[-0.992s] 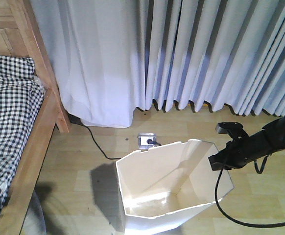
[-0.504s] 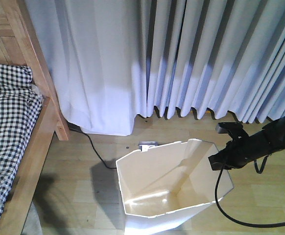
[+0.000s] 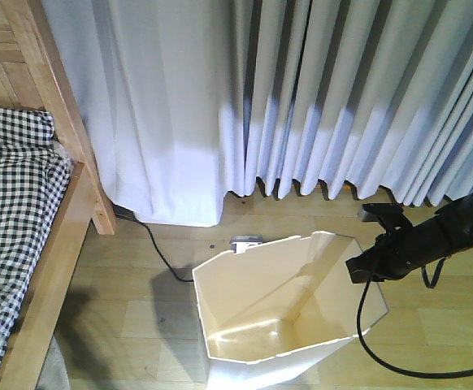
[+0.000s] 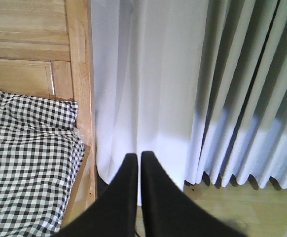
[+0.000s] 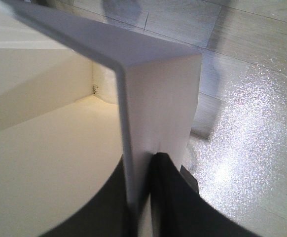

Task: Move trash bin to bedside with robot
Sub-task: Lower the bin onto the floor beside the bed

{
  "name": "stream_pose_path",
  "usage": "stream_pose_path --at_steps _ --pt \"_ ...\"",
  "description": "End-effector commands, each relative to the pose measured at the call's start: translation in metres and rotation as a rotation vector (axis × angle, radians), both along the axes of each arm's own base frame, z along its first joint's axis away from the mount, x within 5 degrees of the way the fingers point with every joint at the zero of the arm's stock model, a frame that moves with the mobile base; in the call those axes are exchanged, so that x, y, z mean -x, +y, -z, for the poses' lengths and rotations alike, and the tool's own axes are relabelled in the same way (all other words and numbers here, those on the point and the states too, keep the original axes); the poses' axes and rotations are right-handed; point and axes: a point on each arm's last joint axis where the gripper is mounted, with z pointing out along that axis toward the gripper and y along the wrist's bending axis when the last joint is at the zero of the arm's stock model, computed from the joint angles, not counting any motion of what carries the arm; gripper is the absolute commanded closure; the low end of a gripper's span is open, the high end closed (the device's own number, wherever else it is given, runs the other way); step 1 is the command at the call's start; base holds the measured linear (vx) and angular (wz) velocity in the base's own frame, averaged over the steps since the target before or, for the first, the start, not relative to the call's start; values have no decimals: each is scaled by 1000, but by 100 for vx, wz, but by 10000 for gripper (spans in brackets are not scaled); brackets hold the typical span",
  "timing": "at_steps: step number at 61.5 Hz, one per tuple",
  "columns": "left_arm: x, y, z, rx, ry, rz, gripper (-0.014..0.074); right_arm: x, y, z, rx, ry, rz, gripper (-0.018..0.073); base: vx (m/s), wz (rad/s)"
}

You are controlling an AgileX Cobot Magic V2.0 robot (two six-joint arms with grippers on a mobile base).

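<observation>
The white trash bin (image 3: 285, 309) stands on the wooden floor in the front view, cream inside, angular rim, no lid. My right gripper (image 3: 358, 268) is shut on the bin's right rim; in the right wrist view the rim wall (image 5: 153, 89) runs between the two black fingers (image 5: 170, 192), one inside, one outside. The bed (image 3: 25, 203), with a light wooden post and black-and-white checked bedding, is at the left, about a bin's width away. My left gripper (image 4: 136, 160) is shut and empty, pointing at the curtain beside the bed post (image 4: 79, 74).
Pale curtains (image 3: 318, 89) hang to the floor behind the bin. A black cable (image 3: 159, 248) runs across the floor from under the curtain toward a small grey socket box (image 3: 245, 241) behind the bin. The arm's black cable (image 3: 383, 357) loops low at the right.
The view has crept forward: curtains and bed post have shifted down and nearer, and the socket box is now mostly hidden behind the bin. The right gripper's hold on the rim is unchanged.
</observation>
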Motion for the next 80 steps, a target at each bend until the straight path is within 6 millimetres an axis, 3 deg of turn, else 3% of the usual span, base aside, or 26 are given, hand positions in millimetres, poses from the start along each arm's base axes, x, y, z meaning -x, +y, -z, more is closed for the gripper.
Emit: stream_pose_path --at_steps 1,19,41,56,80 --pt "0 0 -3 9 -72 -4 602 -9 11 -35 -171 -33 8 564 0 0" --pt "0 0 -3 9 -72 -4 602 -17 7 -30 -138 -30 110 564 0 0" --pt "0 0 -3 9 -72 -4 602 -33 -6 3 -27 48 283 561 0 0" --pt "0 0 -3 9 -72 -4 602 -51 -10 20 -15 40 318 559 0 0" --pt "0 0 -3 9 -72 -4 602 -73 -10 62 -32 99 298 551 0 0"
